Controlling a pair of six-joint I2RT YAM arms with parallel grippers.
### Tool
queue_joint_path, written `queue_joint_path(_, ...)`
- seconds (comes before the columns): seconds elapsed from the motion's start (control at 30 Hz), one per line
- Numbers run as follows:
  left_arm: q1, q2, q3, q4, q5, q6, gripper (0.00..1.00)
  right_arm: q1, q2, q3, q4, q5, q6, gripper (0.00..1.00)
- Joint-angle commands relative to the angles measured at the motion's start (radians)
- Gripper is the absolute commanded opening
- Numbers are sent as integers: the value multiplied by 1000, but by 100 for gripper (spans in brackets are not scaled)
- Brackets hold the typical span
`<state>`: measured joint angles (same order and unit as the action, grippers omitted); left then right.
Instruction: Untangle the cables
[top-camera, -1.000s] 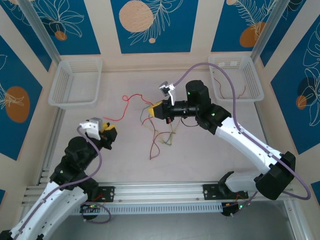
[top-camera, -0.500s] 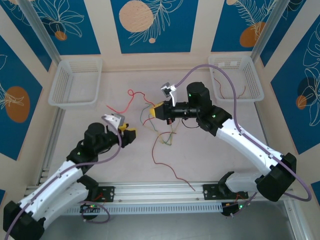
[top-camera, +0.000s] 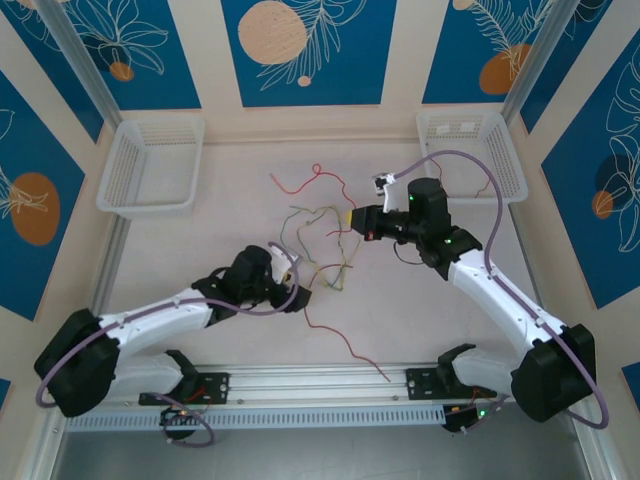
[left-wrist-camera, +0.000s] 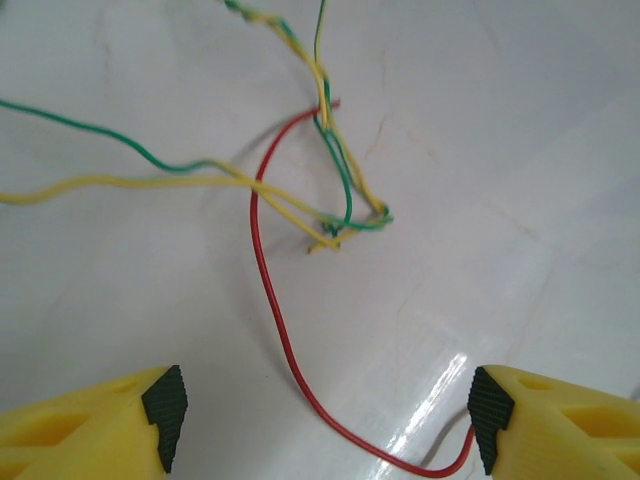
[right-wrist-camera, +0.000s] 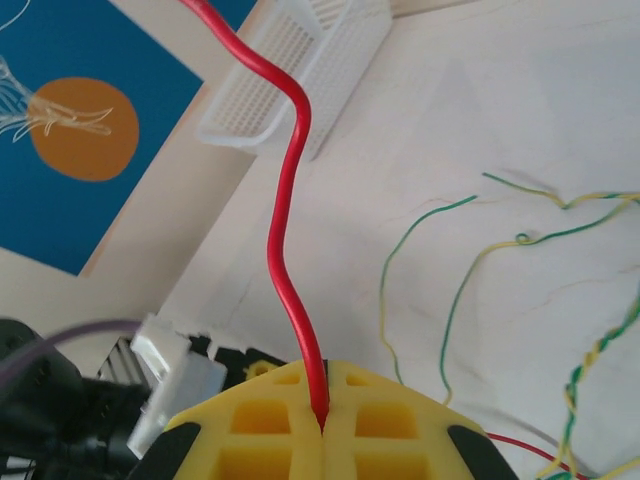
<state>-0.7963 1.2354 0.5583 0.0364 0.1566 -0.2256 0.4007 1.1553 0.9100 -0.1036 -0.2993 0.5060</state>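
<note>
The cables (right-wrist-camera: 291, 175) are red, green and yellow; the table (left-wrist-camera: 500, 150) is white

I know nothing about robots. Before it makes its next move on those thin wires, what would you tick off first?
1. Right gripper holds the red wire: ok, it is shut on the wire.
2. Left gripper ready to grasp: ok, its fingers are apart.
3. Something to grasp between the left fingers: ok, a red strand lies there on the table.
4. Red strand clear of the green and yellow wires: not ok, it crosses them.
5. Green and yellow wires separated: not ok, they are twisted together.
6. Red strand and held red wire are one cable: cannot tell.
</note>
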Motion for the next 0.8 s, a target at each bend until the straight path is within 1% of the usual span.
queue_joint_path(0.0, -39, 78, 9, 59, -65, 20, 78, -20, -50, -26, 50, 14, 38, 0)
queue_joint_path(0.1, -49, 145, 18, 74, -102, 19, 78, -25, -72, -35, 56, -1, 34, 0)
queue_joint_path(0.27, -50, 248, 31, 150, -100, 10, 75, -20, -104, -47, 63, -2, 35, 0)
queue_joint_path(0.37, -53, 322, 59, 165, -91, 8, 72, -20, -127, -55, 58, 3, 25, 0)
queue_joint_path(0.47, -65, 367, 73, 178, -109, 8, 63, -20, -140, -65, 49, 21, 22, 0)
queue_joint_path(0.53, -70, 376, 75, 173, -126, 8, 46, -24, -154, -75, 47, 34, 22, 0)
queue_joint_path(0.63, -70, 349, 70, 148, -163, 8, 13, -31, -163, -82, 37, 49, 20, 0)
queue_joint_path(0.67, -70, 332, 68, 131, -180, 7, 6, -32, -164, -78, 30, 55, 19, 0)
queue_joint_path(0.7, -70, 312, 67, 110, -196, 12, 3, -37, -162, -77, 24, 59, 18, 0)
queue_joint_path(0.77, -70, 267, 60, 73, -218, 25, 2, -41, -161, -77, 21, 60, 15, 0)
